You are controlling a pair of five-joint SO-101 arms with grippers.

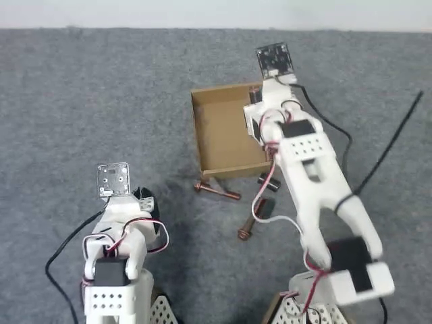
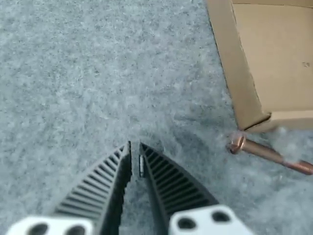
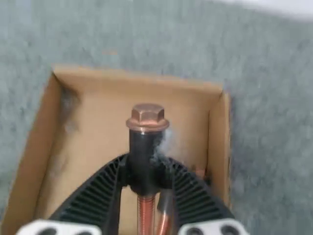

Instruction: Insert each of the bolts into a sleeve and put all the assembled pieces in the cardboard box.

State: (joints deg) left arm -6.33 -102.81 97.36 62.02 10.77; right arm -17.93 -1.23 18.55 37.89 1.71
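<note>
1 loose bolt lies just beside the cardboard box.

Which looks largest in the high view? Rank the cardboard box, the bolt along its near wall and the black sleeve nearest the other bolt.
1. cardboard box, by far the largest.
2. bolt, lying along the box's near wall.
3. black sleeve, the shortest, though a wire may hide part of it.

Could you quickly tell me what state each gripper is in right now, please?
Left gripper: closed, holding nothing.
Right gripper: closed on a sleeved bolt, above the cardboard box.
</note>
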